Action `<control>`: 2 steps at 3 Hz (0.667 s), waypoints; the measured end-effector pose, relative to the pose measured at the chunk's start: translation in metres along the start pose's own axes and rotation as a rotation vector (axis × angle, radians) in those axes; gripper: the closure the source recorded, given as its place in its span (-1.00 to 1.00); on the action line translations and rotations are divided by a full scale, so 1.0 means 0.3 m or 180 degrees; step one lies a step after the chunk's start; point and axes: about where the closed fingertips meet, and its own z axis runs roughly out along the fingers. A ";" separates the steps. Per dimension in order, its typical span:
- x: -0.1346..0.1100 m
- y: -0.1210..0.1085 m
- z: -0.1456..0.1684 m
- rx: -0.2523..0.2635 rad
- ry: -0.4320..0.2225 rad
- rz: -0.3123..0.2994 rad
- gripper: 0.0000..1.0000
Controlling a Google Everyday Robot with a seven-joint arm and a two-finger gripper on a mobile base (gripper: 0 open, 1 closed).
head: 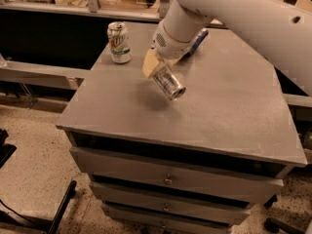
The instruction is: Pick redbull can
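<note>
The redbull can (pixel 169 82) is a slim silver can with a shiny end facing the camera. It is held tilted above the grey tabletop (pixel 214 116), and its shadow falls on the surface below it. My gripper (pixel 157 68) is shut on the can's rear part, with tan fingers (pixel 149 63) on either side. The white arm comes in from the upper right.
A wider green-and-white soda can (pixel 119 42) stands upright at the table's back left. A blue-and-white snack bag (pixel 197 39) lies behind the arm, mostly hidden. The table is a drawer cabinet (pixel 168 179). A dark counter runs behind it.
</note>
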 end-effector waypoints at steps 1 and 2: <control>-0.061 0.060 -0.092 -0.0293 -0.0240 -0.0503 1.00; -0.075 0.072 -0.105 -0.0307 -0.0291 -0.0836 1.00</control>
